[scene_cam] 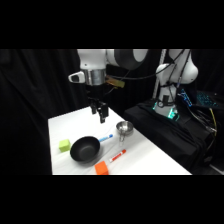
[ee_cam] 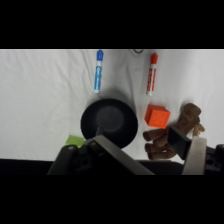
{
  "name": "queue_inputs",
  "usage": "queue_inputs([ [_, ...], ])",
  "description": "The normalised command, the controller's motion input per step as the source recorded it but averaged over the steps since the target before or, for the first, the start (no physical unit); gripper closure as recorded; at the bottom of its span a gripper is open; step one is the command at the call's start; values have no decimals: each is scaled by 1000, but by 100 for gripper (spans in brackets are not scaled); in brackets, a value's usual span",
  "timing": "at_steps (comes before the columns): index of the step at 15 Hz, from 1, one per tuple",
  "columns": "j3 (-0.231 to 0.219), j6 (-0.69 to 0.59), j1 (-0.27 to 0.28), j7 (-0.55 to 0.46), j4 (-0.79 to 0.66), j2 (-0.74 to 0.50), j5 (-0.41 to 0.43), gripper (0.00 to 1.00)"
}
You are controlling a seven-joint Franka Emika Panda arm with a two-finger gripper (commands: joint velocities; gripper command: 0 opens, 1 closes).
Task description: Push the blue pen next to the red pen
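Side view: the table (scene_cam: 65, 125) runs from a far corner near the claw (scene_cam: 102, 114) to the picture's lower edge. Its near half carries a green block (scene_cam: 64, 145), black bowl (scene_cam: 85, 149), orange block (scene_cam: 101, 168), blue pen (scene_cam: 105, 137), red pen (scene_cam: 117, 156) and a metal cup (scene_cam: 124, 128) at the right edge. The far-left part of the tabletop lies bare.

The claw hangs above the table, clear of every object; whether its fingers are spread cannot be told. The blue pen lies below and in front of it, between bowl and cup, one end just beside the bowl's rim.

Wrist view: blue pen (ee_cam: 98, 71) and red pen (ee_cam: 151, 73) lie roughly parallel and apart, bare table (ee_cam: 35, 95) between them. The bowl (ee_cam: 109, 121) sits just below the blue pen; the orange block (ee_cam: 157, 116) just below the red pen, with a brown plush toy (ee_cam: 172, 131) beside it.
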Motion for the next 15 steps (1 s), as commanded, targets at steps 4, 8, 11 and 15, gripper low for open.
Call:
queue_inputs([
  [4, -8, 22, -46, -39, 39, 69, -11, 0],
  [8, -75, 88, -138, -175, 36, 107, -5, 0],
  [11, -72, 126, -148, -259, 40, 83, -18, 0],
  [15, -37, 131, -151, -423, 66, 97, 7, 0],
])
